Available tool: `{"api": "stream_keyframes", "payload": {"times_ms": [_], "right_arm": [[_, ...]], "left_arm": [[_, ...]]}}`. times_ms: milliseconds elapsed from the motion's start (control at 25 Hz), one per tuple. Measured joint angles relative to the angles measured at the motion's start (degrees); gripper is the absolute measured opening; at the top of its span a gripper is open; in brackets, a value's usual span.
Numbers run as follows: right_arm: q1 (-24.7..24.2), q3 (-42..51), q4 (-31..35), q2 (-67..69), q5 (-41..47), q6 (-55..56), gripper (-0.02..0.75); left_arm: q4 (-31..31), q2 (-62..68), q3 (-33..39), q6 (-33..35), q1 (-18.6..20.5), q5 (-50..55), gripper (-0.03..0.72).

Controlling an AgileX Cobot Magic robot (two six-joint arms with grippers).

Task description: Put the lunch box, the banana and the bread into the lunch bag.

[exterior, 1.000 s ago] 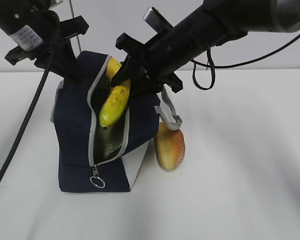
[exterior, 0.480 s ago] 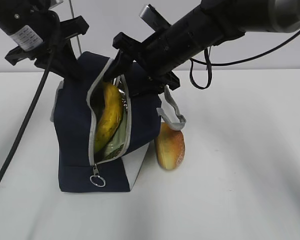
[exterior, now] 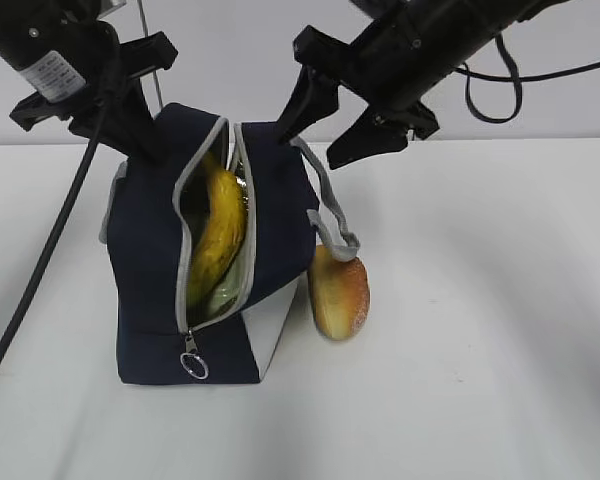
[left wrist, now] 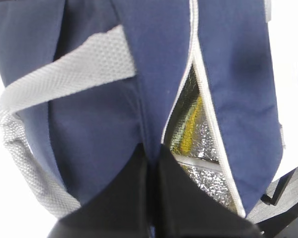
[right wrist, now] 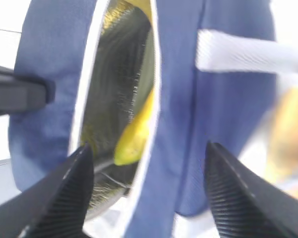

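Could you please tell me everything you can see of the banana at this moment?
The banana is yellow and curved, with faint brownish marks on its skin. It stands nearly upright inside the lunch bag, seen through the open zipper slot and leaning against the silver foil lining. Its upper end sits near the top of the opening; its lower end drops out of sight into the bag. The right wrist view shows its rounded tip inside. Neither gripper touches it: the right gripper hangs open above the bag.

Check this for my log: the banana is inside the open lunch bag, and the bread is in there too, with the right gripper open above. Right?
Not quite. The bread lies on the table beside the lunch bag, outside it, as the exterior view shows. The banana is inside the open bag, and the right gripper is open above.
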Motion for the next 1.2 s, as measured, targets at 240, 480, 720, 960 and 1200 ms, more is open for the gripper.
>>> {"api": "stream_keyframes", "payload": {"times_ms": [240, 480, 720, 960, 1200], "right_arm": [[-0.1, 1.0, -12.1, -2.9, 0.7, 5.6, 0.529], [-0.2, 13.1, -13.0, -7.8, -6.4, 5.0, 0.5], [-0.2, 29.0, -13.0, -15.3, -17.0, 2.4, 0.466], [-0.2, 35.8, -12.9, -15.0, -21.2, 0.9, 0.463], [-0.2, 35.9, -9.3, -10.5, -24.1, -2.2, 0.479]], "left_arm": [[0.1, 0.0, 0.0, 0.0, 0.0, 0.0, -0.002], [0.1, 0.0, 0.0, 0.0, 0.0, 0.0, -0.002], [0.1, 0.0, 0.0, 0.0, 0.0, 0.0, -0.002], [0.1, 0.0, 0.0, 0.0, 0.0, 0.0, -0.002], [0.2, 0.0, 0.0, 0.0, 0.0, 0.0, -0.002]]}}
